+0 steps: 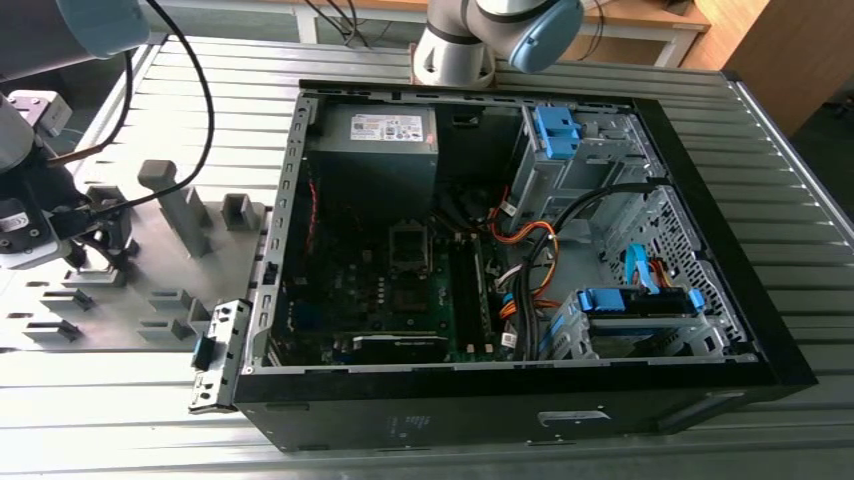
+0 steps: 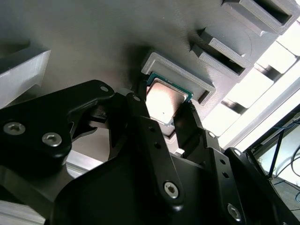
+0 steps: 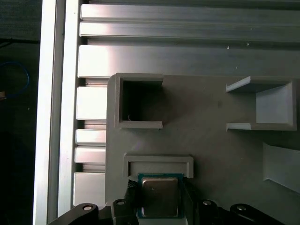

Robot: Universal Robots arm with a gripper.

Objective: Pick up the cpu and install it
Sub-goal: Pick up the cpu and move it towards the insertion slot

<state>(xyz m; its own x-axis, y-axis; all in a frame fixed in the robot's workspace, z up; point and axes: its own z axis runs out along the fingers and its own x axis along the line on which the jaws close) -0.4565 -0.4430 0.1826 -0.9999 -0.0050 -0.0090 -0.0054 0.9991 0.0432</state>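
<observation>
The cpu point(image 2: 166, 101) is a small square chip with a silver-grey top and a green rim. It lies between my two black fingers point(image 2: 138, 101), which are closing on its two opposite edges. My gripper point(image 2: 164, 107) is closing on it, right by a shallow grey holder frame point(image 2: 180, 75). The first wrist view shows the cpu point(image 3: 159, 197) just beside that frame point(image 3: 157, 164), with my gripper point(image 3: 159, 199) around it. In the exterior view my gripper point(image 1: 94, 255) hangs low over the grey fixture plate point(image 1: 147, 290) at the exterior view's left, apart from the open computer case point(image 1: 521, 240).
The fixture plate carries several raised grey holders and posts point(image 1: 174, 205). Inside the case lie a motherboard with its socket point(image 1: 407, 245), a power supply point(image 1: 387, 130), orange cables point(image 1: 527, 250) and blue drive brackets point(image 1: 641, 300). The arm's base point(image 1: 461, 45) stands behind the case.
</observation>
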